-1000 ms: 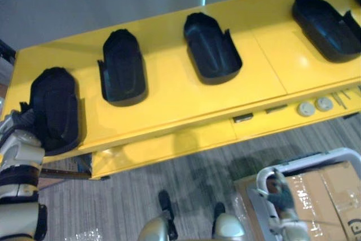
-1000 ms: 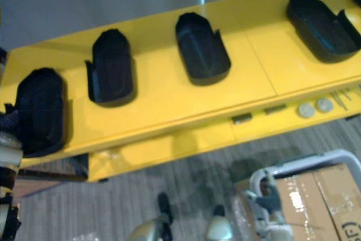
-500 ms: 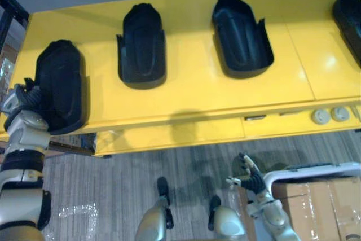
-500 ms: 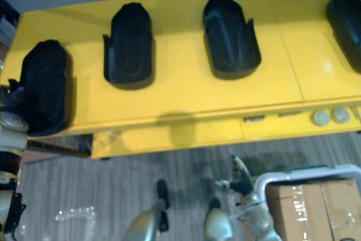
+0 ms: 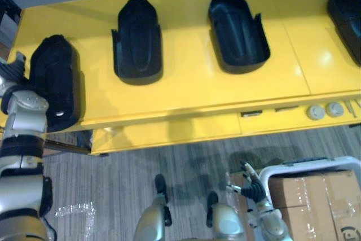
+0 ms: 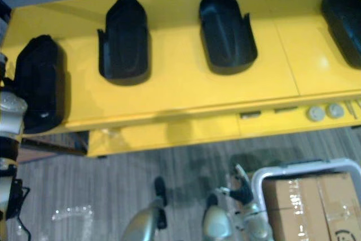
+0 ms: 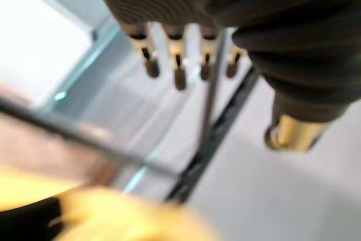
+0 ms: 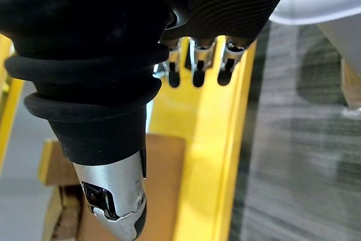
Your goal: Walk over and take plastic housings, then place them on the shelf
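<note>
While the left hand (image 5: 9,73) is hanging at the left end of the yellow bench (image 5: 186,91), its fingers (image 7: 177,74) are showing straight and gripping nothing in the left wrist view. It is sitting just beside the leftmost plastic housing (image 5: 53,83); whether it is touching cannot be told. Four black housings are lying in a row on the bench, well apart, each with its long axis running from front edge to rear and its rounded, narrower end pointing to the rear. The leftmost is reaching the front edge with its near end. The second housing (image 5: 137,39) is lying further back. The third housing (image 5: 237,31) is lying hollow side up, and the fourth housing (image 5: 347,15) is being cut by the view's right edge. Bare yellow strips are separating them, widest between third and fourth. The right hand (image 5: 252,187) is hanging low over the carpet floor (image 5: 113,184), fingers spread and empty, beside a white cart rail (image 5: 304,165) around cardboard boxes (image 5: 316,196).
</note>
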Motion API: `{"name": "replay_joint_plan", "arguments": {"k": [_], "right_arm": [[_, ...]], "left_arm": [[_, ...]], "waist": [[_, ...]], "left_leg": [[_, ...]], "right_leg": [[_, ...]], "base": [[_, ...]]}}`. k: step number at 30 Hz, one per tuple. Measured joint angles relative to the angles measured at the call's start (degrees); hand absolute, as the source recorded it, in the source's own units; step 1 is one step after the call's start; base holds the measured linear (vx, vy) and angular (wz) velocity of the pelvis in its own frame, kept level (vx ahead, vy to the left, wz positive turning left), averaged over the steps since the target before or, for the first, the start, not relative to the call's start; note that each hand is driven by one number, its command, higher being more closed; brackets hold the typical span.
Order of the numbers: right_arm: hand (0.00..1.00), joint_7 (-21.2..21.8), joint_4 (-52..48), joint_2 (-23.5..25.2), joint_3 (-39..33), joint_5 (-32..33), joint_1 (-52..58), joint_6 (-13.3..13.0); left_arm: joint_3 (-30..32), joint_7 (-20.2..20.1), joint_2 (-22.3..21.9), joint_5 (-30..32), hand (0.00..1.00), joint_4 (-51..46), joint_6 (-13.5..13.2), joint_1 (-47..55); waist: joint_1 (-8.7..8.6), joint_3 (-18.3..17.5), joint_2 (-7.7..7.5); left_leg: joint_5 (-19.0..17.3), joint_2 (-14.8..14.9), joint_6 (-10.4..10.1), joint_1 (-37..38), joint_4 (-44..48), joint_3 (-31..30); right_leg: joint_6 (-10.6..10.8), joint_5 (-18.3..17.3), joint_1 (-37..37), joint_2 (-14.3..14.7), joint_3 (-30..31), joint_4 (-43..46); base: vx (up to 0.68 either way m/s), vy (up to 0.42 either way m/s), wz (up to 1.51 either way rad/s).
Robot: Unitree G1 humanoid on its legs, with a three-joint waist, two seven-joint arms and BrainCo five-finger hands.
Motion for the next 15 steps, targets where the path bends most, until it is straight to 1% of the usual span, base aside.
{"name": "replay_joint_plan", "arguments": {"k": [1, 3, 4, 5, 6, 7, 8, 9, 10, 11, 12, 13, 14, 15], "right_arm": [[0.0, -0.91, -0.25, 0.09, 0.04, -0.09, 0.28, -0.48], [0.0, -4.85, -1.53, 0.7, 0.07, -0.68, 0.77, -2.36], [0.0, -6.56, -2.61, 0.89, 0.06, -1.62, 0.86, -2.83], [0.0, -8.4, -3.76, 0.96, 0.03, -2.36, 0.99, -3.49], [0.0, -9.78, -4.84, 1.04, -0.05, -3.01, 1.36, -3.91], [0.0, -13.49, -8.0, 1.53, -0.81, -5.25, 2.51, -4.73], [0.0, -16.03, -9.98, 1.84, -1.24, -6.82, 3.01, -4.79], [0.0, -17.61, -11.15, 2.06, -1.53, -7.64, 3.24, -4.85], [0.0, -21.93, -13.86, 2.67, -2.66, -9.89, 3.25, -4.9], [0.0, -23.67, -14.89, 3.02, -3.62, -10.81, 3.16, -4.91], [0.0, -26.08, -16.86, 3.49, -5.6, -11.72, 2.59, -4.91], [0.0, -27.09, -17.61, 3.52, -6.34, -12.16, 2.24, -4.91], [0.0, -29.3, -19.59, 3.45, -9.08, -13.33, 1.69, -5.11], [0.0, -30.62, -21.51, 3.35, -11.45, -13.59, 1.48, -5.49]], "left_arm": [[0.01, 0.95, 0.05, -0.01, 0.0, -0.51, -0.91, -0.52], [0.02, 3.37, 1.01, -0.08, 0.0, -2.26, -4.26, -2.22], [0.02, 4.06, 1.82, -0.06, 0.0, -3.11, -5.74, -2.23], [0.02, 4.49, 2.45, -0.05, 0.0, -3.67, -7.17, -2.23], [0.04, 4.82, 2.65, -0.07, 0.0, -4.37, -7.8, -2.23], [0.07, 5.53, 2.68, -0.02, 0.0, -6.94, -9.68, -2.21], [0.24, 5.58, 2.69, 0.08, 0.0, -9.23, -10.58, -1.98], [0.53, 5.6, 2.69, 0.14, 0.0, -11.08, -11.08, -1.6], [2.49, 5.81, 2.66, 0.36, 0.0, -17.22, -12.43, 0.51], [3.5, 6.0, 2.65, 0.5, 0.0, -20.01, -13.0, 1.83], [5.88, 6.33, 2.6, 0.58, 0.0, -25.09, -13.6, 5.06], [7.02, 6.63, 2.53, 0.74, 0.0, -27.07, -13.93, 6.61], [10.08, 7.66, 2.3, 1.43, 0.0, -32.49, -14.49, 11.07], [12.9, 8.26, 2.06, 2.82, 0.0, -37.14, -15.02, 14.55]], "waist": [[-0.06, 0.0, 0.0], [-0.46, -0.36, -0.24], [-0.53, -0.83, -0.4], [-0.5, -1.66, -0.39], [-0.55, -2.44, -0.36], [-0.64, -4.3, -0.43], [-0.63, -5.25, -0.59], [-0.64, -6.09, -0.71], [-0.61, -7.99, -1.04], [-0.53, -8.82, -1.1], [-0.45, -9.62, -1.17], [-0.46, -9.65, -1.17], [-0.26, -10.48, -1.1], [0.09, -11.91, -1.08]], "left_leg": [[-0.16, 0.02, 0.01, 0.28, -0.01, 0.09], [-0.85, 0.14, 0.04, 1.39, -0.03, 0.74], [-1.21, 0.23, 0.27, 1.77, -0.04, 1.42], [-1.63, 0.35, 0.24, 1.9, -0.04, 1.95], [-1.76, 0.39, 0.16, 1.86, -0.04, 2.11], [-1.74, 0.34, 0.11, 1.98, -0.04, 2.24], [-1.75, 0.18, 0.11, 2.3, -0.04, 2.2], [-1.78, 0.05, 0.07, 2.33, -0.04, 2.1], [-1.75, -0.2, 0.07, 2.31, -0.01, 2.12], [-1.71, -0.26, 0.07, 2.33, 0.02, 2.19], [-1.67, -0.36, 0.09, 3.24, 0.31, 2.42], [-1.66, -0.36, 0.09, 3.85, 0.31, 2.49], [-1.66, -0.26, 0.09, 5.04, 0.3, 2.67], [-1.66, -0.11, 0.09, 5.28, 0.29, 2.79]], "right_leg": [[0.13, 0.08, 0.41, 0.03, 0.04, -0.35], [0.76, 0.5, 1.91, 0.16, 0.49, -1.81], [0.96, 0.81, 2.32, 0.2, 0.93, -2.48], [0.92, 1.27, 2.51, 0.21, 1.28, -3.29], [1.0, 1.46, 2.61, 0.22, 1.36, -3.82], [1.21, 1.86, 3.24, 0.2, 1.33, -4.93], [1.27, 2.1, 3.98, 0.12, 1.28, -5.69], [1.34, 2.15, 4.33, 0.05, 1.15, -6.19], [1.36, 2.21, 4.64, -0.13, 1.01, -6.74], [1.37, 2.23, 4.8, -0.16, 0.97, -6.94], [1.24, 2.39, 5.89, -0.15, 0.82, -7.29], [1.09, 2.51, 6.57, -0.14, 0.8, -7.35], [0.8, 2.71, 7.9, 0.01, 0.74, -7.54], [0.63, 2.81, 8.36, 0.21, 0.56, -7.96]], "base": [[0.0, -0.007, -0.09], [0.0, -0.002, -0.17], [0.02, 0.007, -0.27], [0.02, 0.013, -0.23], [0.08, 0.001, -0.14], [0.09, -0.001, -0.03], [0.1, -0.005, 0.03], [0.08, 0.005, 0.09], [0.09, 0.003, 0.11], [0.12, -0.003, 0.1], [0.09, -0.008, 0.05], [0.06, -0.01, 0.03], [0.0, 0.0, 0.0], [0.0, 0.0, 0.0]]}}
